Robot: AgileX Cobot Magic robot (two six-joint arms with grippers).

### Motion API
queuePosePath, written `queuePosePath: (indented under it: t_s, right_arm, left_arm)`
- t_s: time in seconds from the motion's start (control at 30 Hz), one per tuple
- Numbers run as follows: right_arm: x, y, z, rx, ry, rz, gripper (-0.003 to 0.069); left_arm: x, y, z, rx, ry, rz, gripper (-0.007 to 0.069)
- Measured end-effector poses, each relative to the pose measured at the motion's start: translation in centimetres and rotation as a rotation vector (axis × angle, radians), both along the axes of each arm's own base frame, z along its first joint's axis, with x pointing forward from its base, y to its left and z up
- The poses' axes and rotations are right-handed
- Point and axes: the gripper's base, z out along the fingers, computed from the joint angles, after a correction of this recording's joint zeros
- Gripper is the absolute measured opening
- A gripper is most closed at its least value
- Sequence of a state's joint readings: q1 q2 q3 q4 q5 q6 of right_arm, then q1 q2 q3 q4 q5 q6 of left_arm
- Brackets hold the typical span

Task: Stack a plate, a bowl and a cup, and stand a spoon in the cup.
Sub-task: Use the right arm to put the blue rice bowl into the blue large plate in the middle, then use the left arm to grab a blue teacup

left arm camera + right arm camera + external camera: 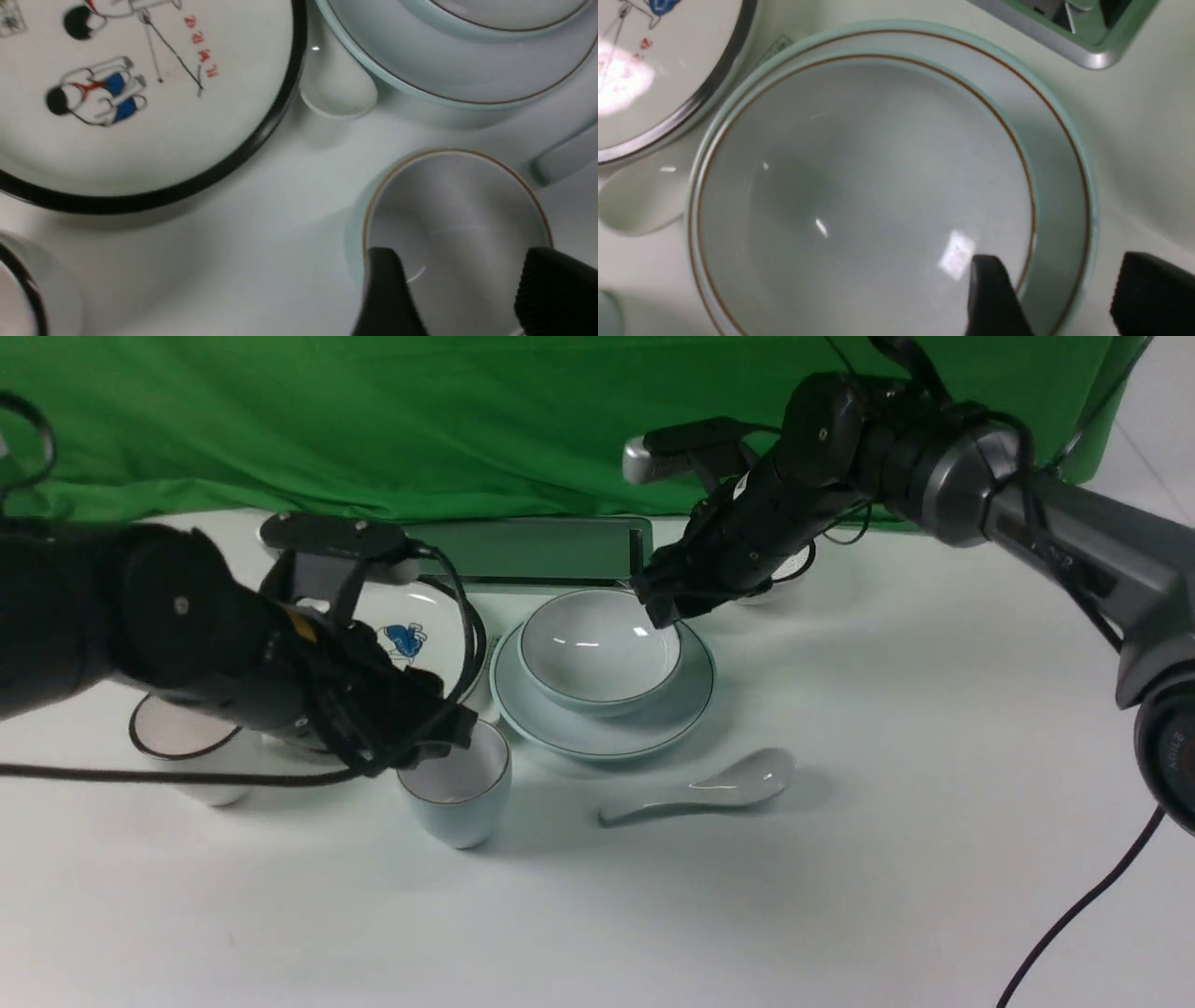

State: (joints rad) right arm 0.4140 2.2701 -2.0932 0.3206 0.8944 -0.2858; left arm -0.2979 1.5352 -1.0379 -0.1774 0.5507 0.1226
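Note:
The pale blue bowl (597,649) sits inside the pale blue-green plate (597,742) at the table's middle. My right gripper (665,609) hangs open at the bowl's far right rim; in the right wrist view (1069,298) one finger is over the bowl (859,186) and the other is outside the plate (1059,116). The pale blue cup (455,784) stands upright in front of the plate, to its left. My left gripper (464,733) is open just over the cup's (458,210) mouth (462,289), gripping nothing. The white spoon (709,786) lies flat in front of the plate.
A white black-rimmed plate with cartoon figures (411,635) lies left of the stack, partly under my left arm. A white dark-rimmed cup (187,747) stands at the left. A silver tray (541,555) lies behind. Another white spoon scoop (336,88) rests between the two plates.

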Motion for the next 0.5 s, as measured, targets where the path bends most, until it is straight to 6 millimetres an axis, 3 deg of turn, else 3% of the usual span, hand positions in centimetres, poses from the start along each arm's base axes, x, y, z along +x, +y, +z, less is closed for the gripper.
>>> queuePosePath:
  t_s: [0.13,0.23,0.33,0.37,0.4,0.5]
  right_arm:
    - [-1.1,-0.9,2.6,-0.053,0.013,0.021,0.0390]
    - [-1.7,-1.3,3.3,-0.077,0.036,0.031,0.0369]
    - [-2.0,-1.5,3.3,-0.095,0.063,0.040,0.0334]
    - [-2.0,-1.5,3.3,-0.095,0.064,0.040,0.0334]
    - [-2.1,-1.5,3.2,-0.100,0.073,0.042,0.0323]
    - [-2.1,-1.5,3.2,-0.105,0.075,0.048,0.0317]
  left_arm:
    - [1.4,-0.1,-0.3,0.065,0.020,-0.013,0.0449]
    - [2.5,-0.4,-2.2,0.093,0.055,-0.026,0.0419]
    - [3.2,-0.5,-4.4,0.128,0.098,-0.051,0.0291]
    - [3.3,-0.5,-4.5,0.130,0.102,-0.052,0.0291]
    - [3.4,-0.5,-5.2,0.145,0.116,-0.061,0.0181]
    - [3.5,-0.6,-5.1,0.151,0.114,-0.074,0.0024]
